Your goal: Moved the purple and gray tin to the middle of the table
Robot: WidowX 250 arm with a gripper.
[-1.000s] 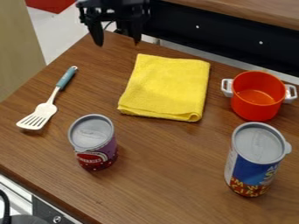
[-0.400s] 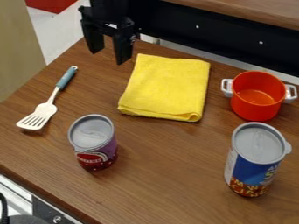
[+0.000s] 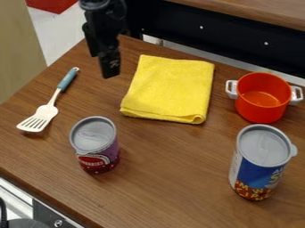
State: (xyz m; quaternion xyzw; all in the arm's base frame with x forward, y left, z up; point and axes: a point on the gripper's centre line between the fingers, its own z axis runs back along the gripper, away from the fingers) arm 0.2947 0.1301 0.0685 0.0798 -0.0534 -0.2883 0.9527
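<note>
In the camera view, the black gripper (image 3: 102, 67) hangs over the far left part of the wooden table (image 3: 173, 178), pointing down. Whether it is open or closed cannot be told from this angle. The purple tin with the gray lid (image 3: 105, 156) stands upright on the table, on the near side of the gripper and almost straight below it in the view, well apart from it. The tin's lower part is dark red.

Just to the right of the gripper lies a folded yellow cloth (image 3: 170, 89). To its left is a slotted spatula (image 3: 40, 116), its teal handle end nearer the gripper and its pale head angled away toward the lower left. Farther right, beyond the cloth, sits an orange-red pot (image 3: 262, 104) with two white handles. Well away from the gripper, to the lower right, a blue canister with a gray lid (image 3: 256, 173) stands upright near the pot.
</note>
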